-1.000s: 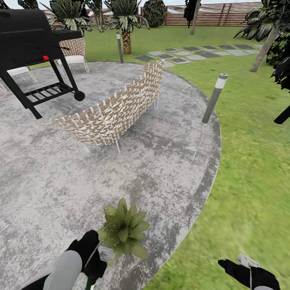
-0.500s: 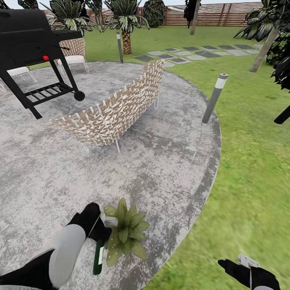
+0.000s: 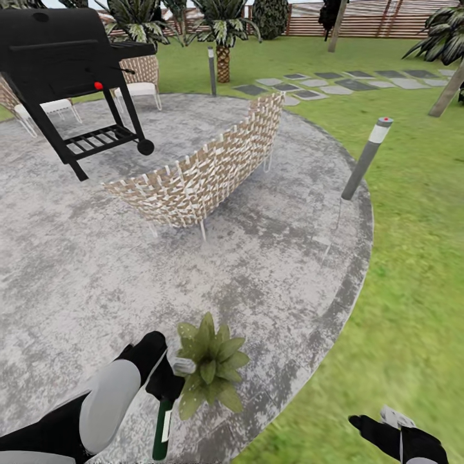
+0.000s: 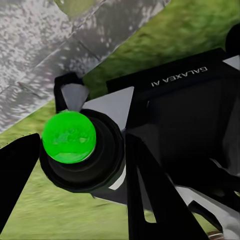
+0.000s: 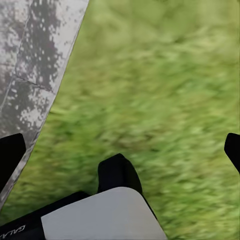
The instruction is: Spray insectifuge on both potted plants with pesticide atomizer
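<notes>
My left gripper (image 3: pixel 165 381) is shut on the pesticide atomizer (image 3: pixel 161 430), a dark green bottle with a whitish label that hangs down from its grey nozzle head (image 3: pixel 183 367). The nozzle sits right against the leaves of a potted plant (image 3: pixel 210 372), a low green rosette on the patio near its front edge. In the left wrist view the atomizer's bright green end (image 4: pixel 68 137) faces the camera between the dark fingers (image 4: pixel 19 172). My right gripper (image 3: pixel 385 426) hangs open low over the grass, its fingertips (image 5: pixel 10 150) wide apart in the right wrist view.
A round grey stone patio (image 3: pixel 77 270) holds a curved wicker screen (image 3: pixel 206 171), a black grill (image 3: pixel 61 58) and wicker chairs (image 3: pixel 138 80). A grey bollard lamp (image 3: pixel 367 158) stands at the patio's right rim, another (image 3: pixel 212 69) farther back. Lawn (image 3: pixel 412 258) lies right; palms and a fence stand behind.
The camera has shifted, sliding the whole scene right. My left arm has lifted the atomizer up beside the plant, so most of the bottle now shows. The right gripper has stayed put.
</notes>
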### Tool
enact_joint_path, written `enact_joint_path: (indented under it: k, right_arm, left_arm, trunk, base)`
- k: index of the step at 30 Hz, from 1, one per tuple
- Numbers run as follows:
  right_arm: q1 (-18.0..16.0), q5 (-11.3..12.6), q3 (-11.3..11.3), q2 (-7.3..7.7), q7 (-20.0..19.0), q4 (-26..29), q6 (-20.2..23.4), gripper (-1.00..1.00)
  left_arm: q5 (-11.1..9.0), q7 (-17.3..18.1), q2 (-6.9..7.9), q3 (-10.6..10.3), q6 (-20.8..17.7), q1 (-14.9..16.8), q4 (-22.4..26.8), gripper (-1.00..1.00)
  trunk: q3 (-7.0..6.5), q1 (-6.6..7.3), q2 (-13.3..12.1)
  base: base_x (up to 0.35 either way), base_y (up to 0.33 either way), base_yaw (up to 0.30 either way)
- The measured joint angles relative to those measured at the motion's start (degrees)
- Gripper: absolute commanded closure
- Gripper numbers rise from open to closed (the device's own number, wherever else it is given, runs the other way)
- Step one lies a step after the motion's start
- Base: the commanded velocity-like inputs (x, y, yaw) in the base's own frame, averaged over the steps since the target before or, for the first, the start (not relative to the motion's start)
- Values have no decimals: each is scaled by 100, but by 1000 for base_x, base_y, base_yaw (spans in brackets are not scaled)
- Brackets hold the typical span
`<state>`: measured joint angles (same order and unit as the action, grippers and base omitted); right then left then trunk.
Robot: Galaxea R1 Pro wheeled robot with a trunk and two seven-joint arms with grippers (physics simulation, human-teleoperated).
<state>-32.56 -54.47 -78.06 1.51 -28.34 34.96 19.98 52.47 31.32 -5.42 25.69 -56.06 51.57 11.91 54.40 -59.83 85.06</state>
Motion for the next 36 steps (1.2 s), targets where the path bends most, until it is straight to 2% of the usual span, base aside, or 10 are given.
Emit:
enact_joint_path:
  k: [14,29,36]
  right_arm:
    - [1,0,0,-1,-3,5,3,-100]
    - [2,0,0,0,0,0,0,-100]
    - [0,1,0,-1,-4,5,2,-100]
  left_arm:
    - [-1,0,-15,-1,-2,0,-44,100]
    - [3,-1,-10,0,-2,-1,-341,100]
    - [1,-7,-4,9,4,1,-344,100]
  trunk:
    - [32,0,0]
    - [111,0,0]
    - [127,0,0]
  base:
    - [92,-225,81]
    - [0,-28,221]
    - [42,-251,55]
